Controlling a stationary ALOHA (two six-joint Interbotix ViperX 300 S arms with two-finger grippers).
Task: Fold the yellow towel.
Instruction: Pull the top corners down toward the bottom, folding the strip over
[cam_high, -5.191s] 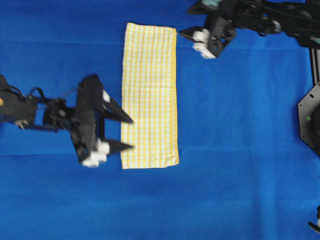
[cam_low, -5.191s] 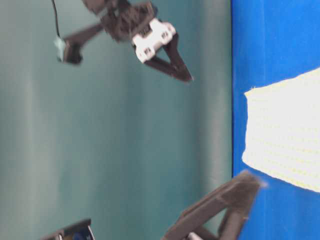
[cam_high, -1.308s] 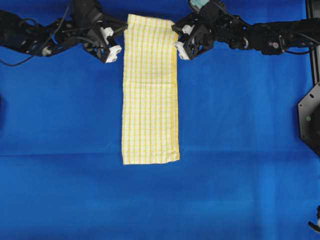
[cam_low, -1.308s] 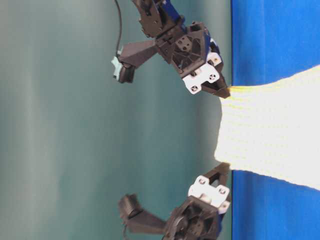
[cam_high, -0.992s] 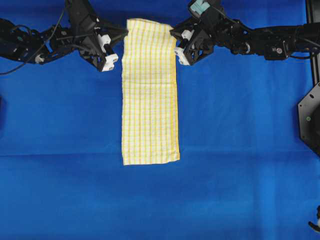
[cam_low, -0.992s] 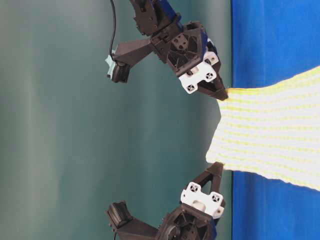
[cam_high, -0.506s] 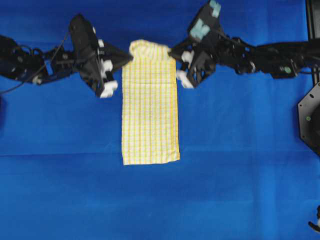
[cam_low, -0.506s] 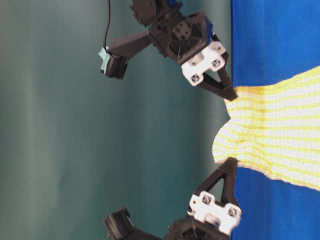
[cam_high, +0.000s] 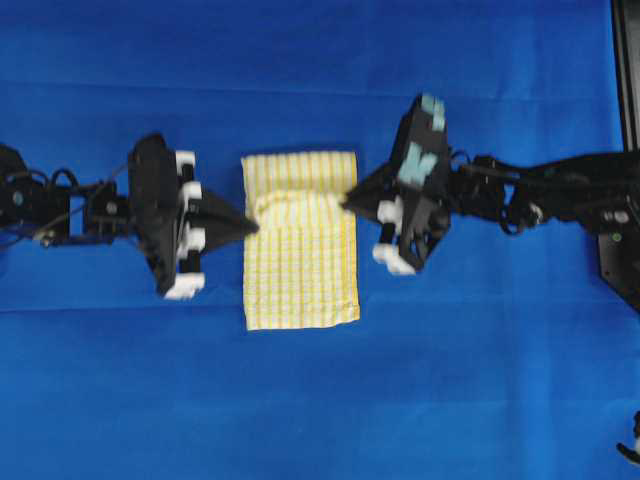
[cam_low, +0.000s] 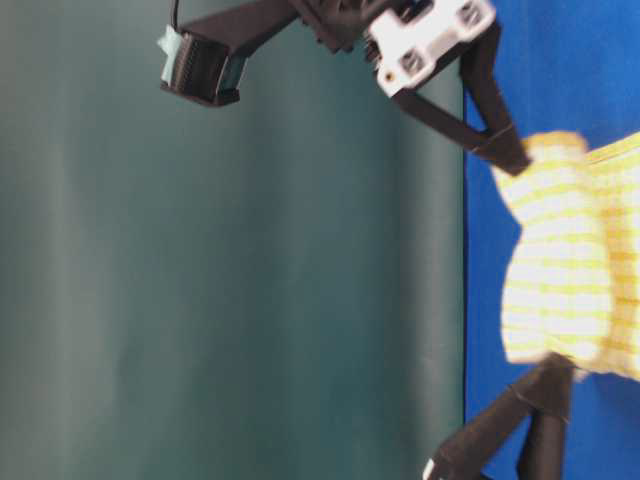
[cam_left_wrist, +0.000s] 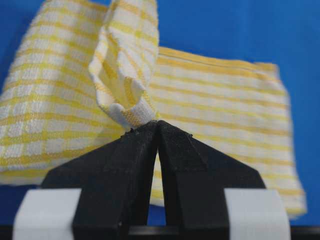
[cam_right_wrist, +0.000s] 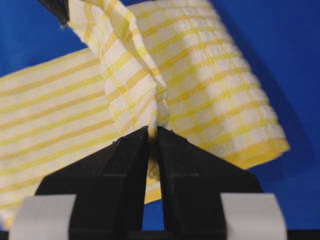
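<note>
yellow towel lies near the middle of the blue cloth that covers the bench, its near short edge flat toward the near edge of the bench. i have one far corner pinched tight in my left gripper and the other in my right gripper; both wrist views show the tips closed on a bunched bit of hem. i hold the two corners level and off the surface so the far half carries over the near half without dragging or skewing. a second ago that edge was up near the far side of the bench and the towel stretched out long; now the raised edge hangs about halfway over the towel, which looks much shorter from overhead.
</note>
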